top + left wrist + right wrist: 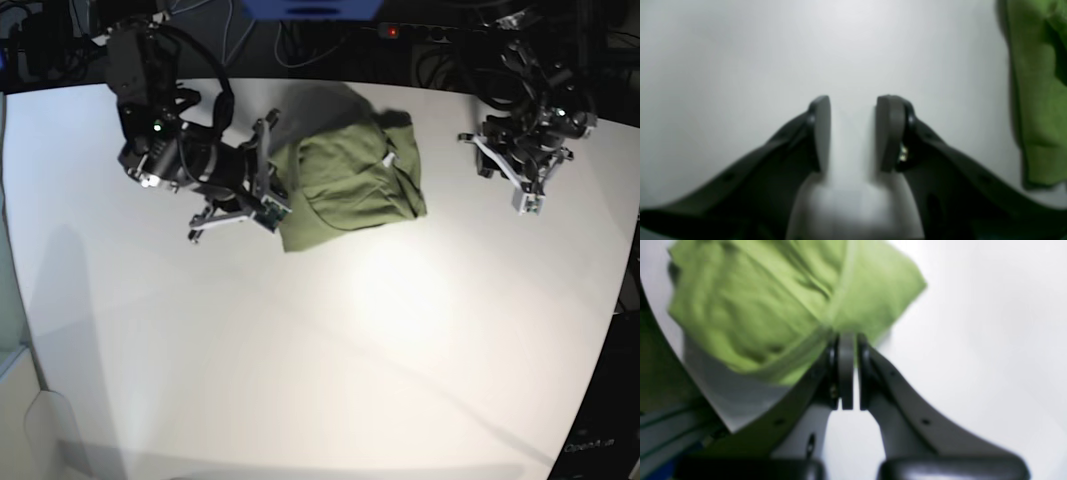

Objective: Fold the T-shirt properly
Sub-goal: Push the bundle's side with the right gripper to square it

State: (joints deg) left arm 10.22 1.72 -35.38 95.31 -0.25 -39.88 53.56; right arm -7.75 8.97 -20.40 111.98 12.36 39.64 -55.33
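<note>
While the right gripper (pixel 848 340) pinches the T-shirt's (pixel 345 180) edge, I judge the fold to be mid-carry.

Its jaws are pressed nearly together on a thin fold of green cloth, seen in the right wrist view; the garment lies bunched and partly folded near the far middle of the table (pixel 320 350), with a small white tag (pixel 387 160) showing on top. I keep the left gripper (pixel 853 133) half open and empty, over bare table well apart from the shirt. To do this step well, I would carry the held edge low and level across the body, line it up with the opposite edge, and release only once the cloth lies flat; a high lift would likely drag the pile.
</note>
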